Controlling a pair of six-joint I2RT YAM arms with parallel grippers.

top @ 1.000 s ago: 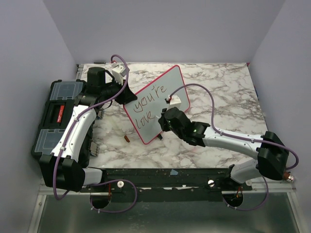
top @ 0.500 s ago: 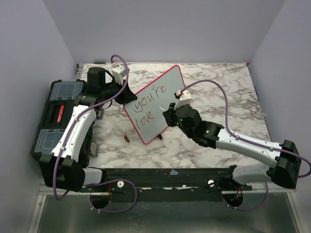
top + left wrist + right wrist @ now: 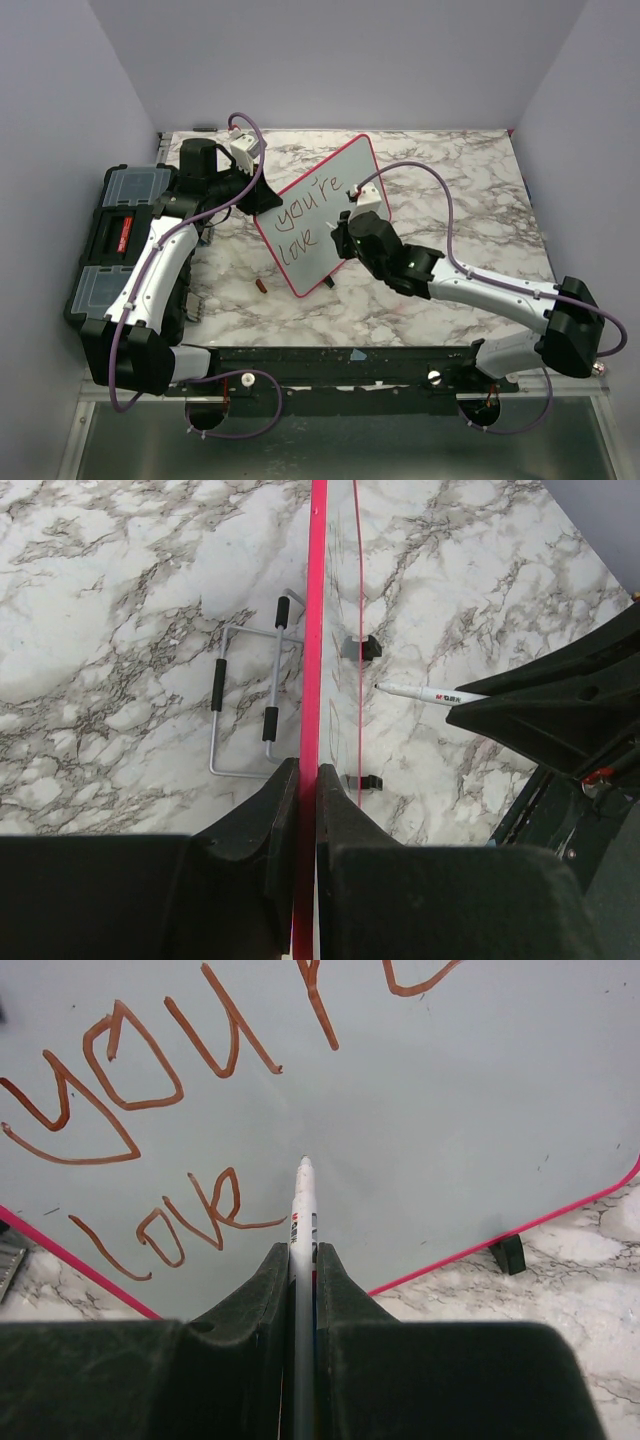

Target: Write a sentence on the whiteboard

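The whiteboard (image 3: pixel 318 210), white-grey with a thin red-pink frame, stands tilted on the marble table and reads "you're" over "love" in brown ink. My left gripper (image 3: pixel 252 200) is shut on its left edge; the left wrist view shows the pink frame (image 3: pixel 312 660) edge-on between the jaws. My right gripper (image 3: pixel 343 240) is shut on a white marker (image 3: pixel 302 1210) whose tip points at the board face (image 3: pixel 450 1110), just right of "love". I cannot tell if the tip touches. The marker also shows in the left wrist view (image 3: pixel 430 693).
A black toolbox (image 3: pixel 115 235) sits at the table's left edge under my left arm. A small brown marker cap (image 3: pixel 261 286) lies on the marble in front of the board. A wire stand (image 3: pixel 245 700) lies behind the board. Grey walls enclose the table.
My right arm stayed at the board and rose a little, and the marker tip is still near the end of "love". The left gripper and board have not moved.
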